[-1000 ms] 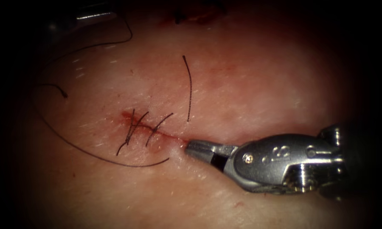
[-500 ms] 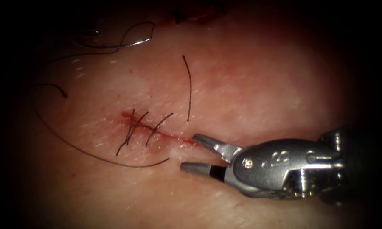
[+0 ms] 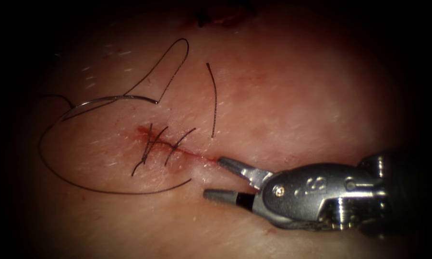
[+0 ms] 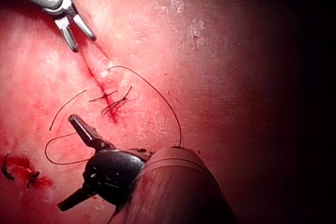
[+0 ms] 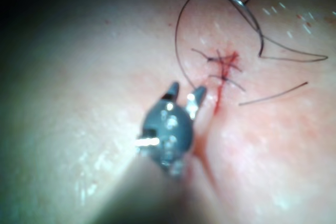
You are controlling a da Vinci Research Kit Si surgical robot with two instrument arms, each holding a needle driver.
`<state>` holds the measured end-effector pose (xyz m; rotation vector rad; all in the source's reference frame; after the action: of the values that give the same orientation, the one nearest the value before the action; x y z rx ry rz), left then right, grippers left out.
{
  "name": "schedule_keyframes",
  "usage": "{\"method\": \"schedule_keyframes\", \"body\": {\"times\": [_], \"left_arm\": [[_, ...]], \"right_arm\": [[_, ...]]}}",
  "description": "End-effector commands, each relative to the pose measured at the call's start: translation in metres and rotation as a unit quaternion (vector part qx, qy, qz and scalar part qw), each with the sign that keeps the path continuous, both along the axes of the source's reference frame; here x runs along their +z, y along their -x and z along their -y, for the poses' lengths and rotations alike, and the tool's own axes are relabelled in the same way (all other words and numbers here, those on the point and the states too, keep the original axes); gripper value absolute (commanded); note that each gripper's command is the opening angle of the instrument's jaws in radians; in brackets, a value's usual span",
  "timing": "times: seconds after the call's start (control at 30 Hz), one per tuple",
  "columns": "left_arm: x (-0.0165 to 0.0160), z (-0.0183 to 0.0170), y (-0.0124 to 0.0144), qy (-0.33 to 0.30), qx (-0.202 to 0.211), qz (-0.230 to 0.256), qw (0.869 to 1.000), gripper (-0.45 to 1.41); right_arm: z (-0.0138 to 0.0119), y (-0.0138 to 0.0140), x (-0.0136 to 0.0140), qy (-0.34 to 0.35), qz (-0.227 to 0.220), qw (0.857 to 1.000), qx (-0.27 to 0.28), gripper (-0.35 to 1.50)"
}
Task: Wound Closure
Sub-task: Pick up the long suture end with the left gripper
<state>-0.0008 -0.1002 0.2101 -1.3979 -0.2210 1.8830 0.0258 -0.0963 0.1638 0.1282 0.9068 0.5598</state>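
Needle newly lying free on tissue, both hands empty

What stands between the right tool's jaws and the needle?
Only the stitched cut and a thread loop, flat on the tissue. The needle lies loose left of the cut, not in tissue. The right tool and left tool hold nothing.

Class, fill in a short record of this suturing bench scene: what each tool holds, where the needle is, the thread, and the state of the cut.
Left tool: jaws open, holds nothing
Right tool: jaws open, holds nothing, at the right end of the cut
Needle: lies free on the tissue, up and left of the cut
Thread: loops loosely from the needle
Stitches: cross the cut's left part
Cut thread piece: lies loose above the cut
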Motion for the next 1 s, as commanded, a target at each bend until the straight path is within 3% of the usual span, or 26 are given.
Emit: {"method": "schedule_keyframes", "body": {"times": [0.03,0.27,0.43,0.57,0.7,0.8,1.0], "left_arm": [[-0.0004,0.0018,0.0012,-0.005,0.004,0.003,1.0,1.3],[-0.0012,0.0072,0.002,0.005,0.031,0.008,0.999,1.28],[0.0007,0.0121,0.0022,0.025,0.097,-0.018,0.995,1.25],[0.0027,0.0146,0.0023,0.066,0.177,-0.026,0.982,1.21],[0.0038,0.0157,0.0022,0.122,0.243,-0.031,0.962,1.18],[0.0041,0.0157,0.0022,0.142,0.294,-0.072,0.942,1.18],[0.0053,0.0148,0.0019,0.175,0.396,-0.192,0.881,1.13]], "right_arm": [[0.0013,-0.0009,-0.0001,-0.003,-0.002,1.0,0.0,0.46],[0.0013,-0.0009,-0.0003,-0.004,-0.002,1.0,0.0,0.46],[0.0013,-0.0009,-0.0003,-0.004,-0.002,1.0,0.0,0.46],[0.0013,-0.0008,-0.0004,-0.004,-0.002,1.0,0.0,0.46],[0.0012,-0.0007,-0.0005,-0.005,-0.002,1.0,-0.001,0.46],[0.0012,-0.0007,-0.0005,-0.005,-0.002,1.0,-0.001,0.46],[0.0013,-0.0006,-0.0006,-0.005,-0.002,1.0,-0.001,0.46]]}}
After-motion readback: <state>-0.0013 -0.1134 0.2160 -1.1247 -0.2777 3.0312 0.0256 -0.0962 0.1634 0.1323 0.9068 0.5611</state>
